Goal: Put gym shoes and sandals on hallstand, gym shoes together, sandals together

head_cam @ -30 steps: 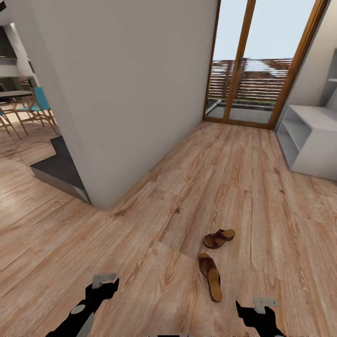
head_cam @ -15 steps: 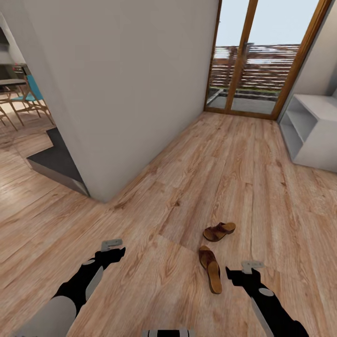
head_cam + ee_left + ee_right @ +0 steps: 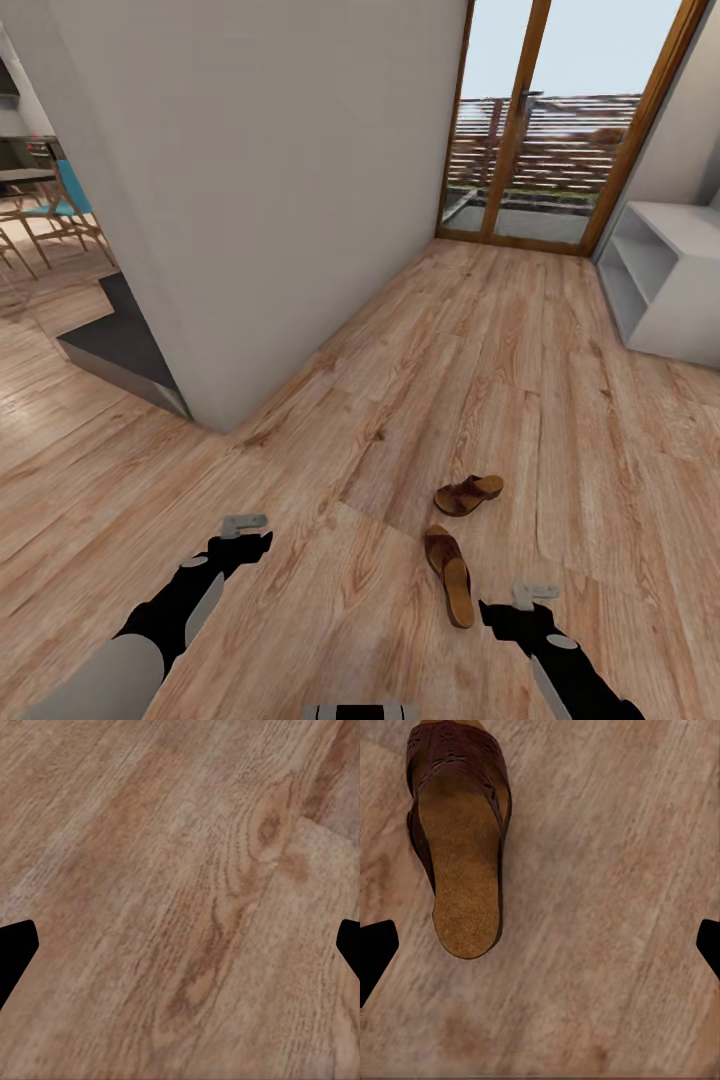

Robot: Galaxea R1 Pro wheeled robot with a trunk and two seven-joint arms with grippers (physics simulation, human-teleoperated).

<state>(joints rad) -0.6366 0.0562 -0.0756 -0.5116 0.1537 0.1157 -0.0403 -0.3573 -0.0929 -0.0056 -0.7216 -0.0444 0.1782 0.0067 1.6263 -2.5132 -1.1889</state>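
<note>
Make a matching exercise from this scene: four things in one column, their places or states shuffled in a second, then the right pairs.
1. nearer sandal
2. farther sandal
3. shoe rack
4. chair

A. at the right, beside the glass door
B. far left, past the wall
C. turned sideways on the floor
D. flat on the floor, close to the right gripper

Pairs: 1-D, 2-C, 3-A, 4-B

Bright, even daylight enters through the tall wood-framed glass doors at the corridor's far end, and the sky beyond is washed pale. The light brown wood-plank floor shows a pale glare at the far left and only faint soft shadows. Straight lines lean outward at the head view's edges. Both wrist views are soft, their grain smeared.
</note>
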